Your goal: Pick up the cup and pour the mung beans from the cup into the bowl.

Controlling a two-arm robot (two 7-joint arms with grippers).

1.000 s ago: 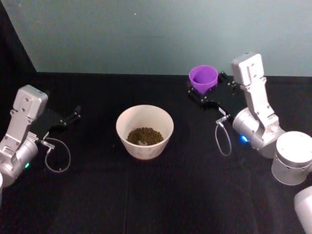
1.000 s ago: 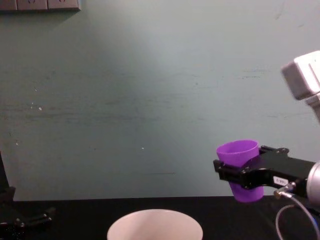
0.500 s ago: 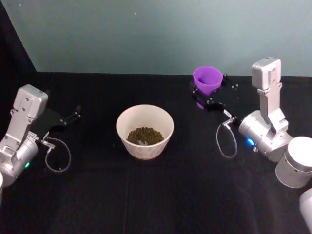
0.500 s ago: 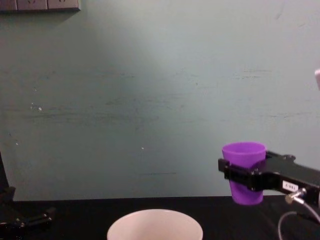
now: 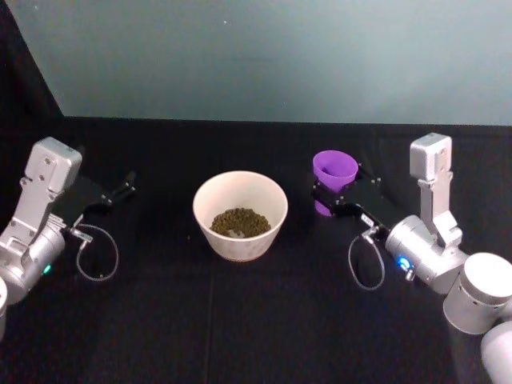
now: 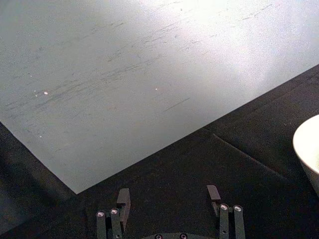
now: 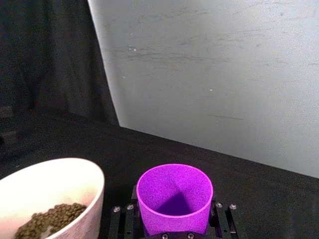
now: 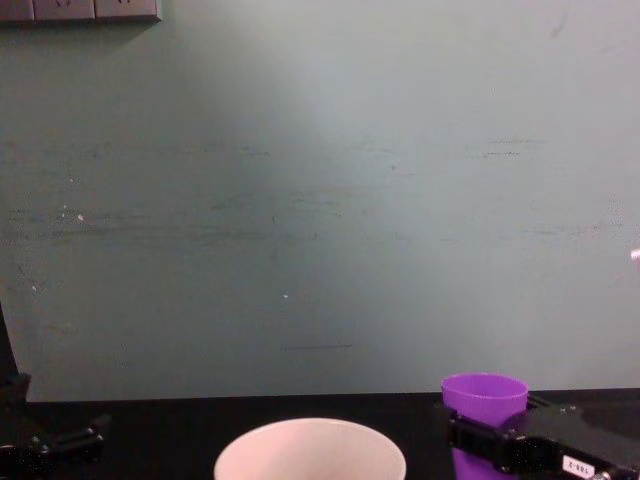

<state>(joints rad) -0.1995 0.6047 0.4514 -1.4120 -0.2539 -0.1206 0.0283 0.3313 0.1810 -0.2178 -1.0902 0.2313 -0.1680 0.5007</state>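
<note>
The purple cup (image 5: 334, 173) stands upright just right of the white bowl (image 5: 240, 214), gripped by my right gripper (image 5: 330, 198), whose black fingers clamp its sides. Inside, the cup (image 7: 174, 198) looks empty. The mung beans (image 5: 238, 222) lie in a heap at the bottom of the bowl; I see the mung beans (image 7: 52, 219) in the bowl (image 7: 75, 181) from the right wrist too. In the chest view the cup (image 8: 484, 398) sits low beside the bowl's rim (image 8: 310, 442). My left gripper (image 5: 120, 192) rests open at the far left, holding nothing.
A black cloth covers the table (image 5: 240, 320), with a grey-green wall (image 5: 280, 56) behind. Cables loop from both wrists, the left cable (image 5: 96, 256) and the right cable (image 5: 364, 264). Open cloth lies in front of the bowl.
My right gripper has brought the upright cup almost straight down, to low beside the bowl. The left arm has not moved.
</note>
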